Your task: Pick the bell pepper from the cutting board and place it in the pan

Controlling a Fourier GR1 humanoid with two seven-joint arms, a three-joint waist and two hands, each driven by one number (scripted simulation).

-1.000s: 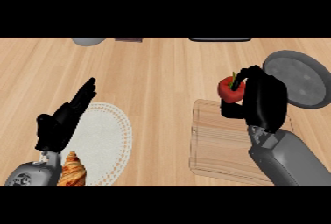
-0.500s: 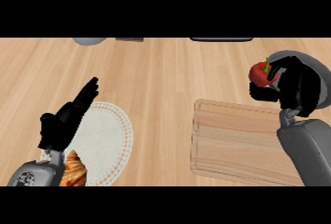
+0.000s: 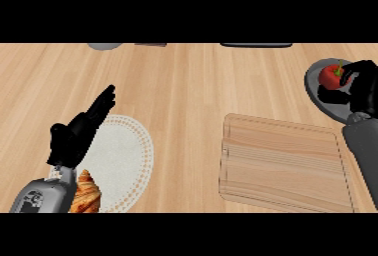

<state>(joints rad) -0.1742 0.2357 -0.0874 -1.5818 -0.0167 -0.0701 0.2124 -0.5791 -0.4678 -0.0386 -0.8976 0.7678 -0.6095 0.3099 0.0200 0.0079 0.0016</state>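
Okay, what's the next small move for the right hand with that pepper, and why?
Probably lower slightly and open the fingers: the right hand is curled round the bell pepper, which is over the pan, well away from the cutting board.

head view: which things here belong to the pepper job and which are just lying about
Job: bell pepper, pan, cutting board, right hand curled round the pepper.
Lying about: lace placemat, croissant, open left hand resting at lower left.
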